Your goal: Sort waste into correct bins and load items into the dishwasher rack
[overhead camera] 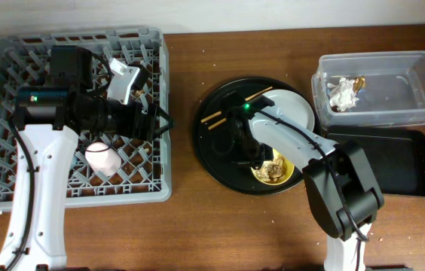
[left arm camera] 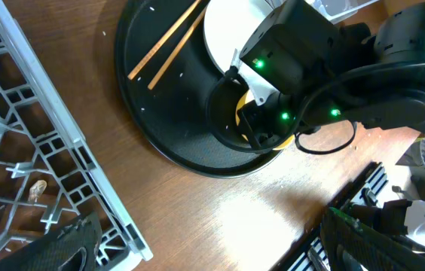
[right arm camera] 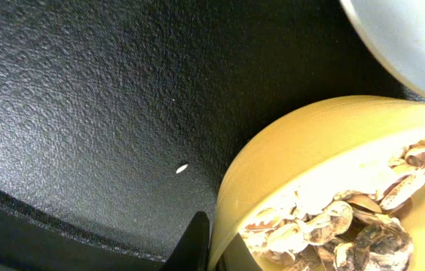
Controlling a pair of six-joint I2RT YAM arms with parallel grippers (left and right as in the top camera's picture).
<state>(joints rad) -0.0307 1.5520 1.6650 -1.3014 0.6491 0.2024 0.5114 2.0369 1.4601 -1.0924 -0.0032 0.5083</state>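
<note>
The yellow bowl [overhead camera: 274, 172] holds brownish food crumbs [right arm camera: 348, 226] and sits at the front right of the round black tray [overhead camera: 220, 150]. My right gripper [overhead camera: 261, 159] is closed on the bowl's rim [right arm camera: 273, 173], with one finger outside and one inside. The pale plate [overhead camera: 295, 113] and the chopsticks [overhead camera: 235, 108] also lie on that tray. The pink cup [overhead camera: 101, 158] lies in the grey dishwasher rack [overhead camera: 16, 192]. My left gripper [overhead camera: 160, 120] is open and empty over the rack's right edge [left arm camera: 99, 188].
The clear tub [overhead camera: 416, 83] at the back right holds crumpled white paper and a gold wrapper [overhead camera: 346, 90]. The shallow black tray [overhead camera: 393, 162] lies in front of it. Small crumbs dot the wooden table [overhead camera: 186, 226].
</note>
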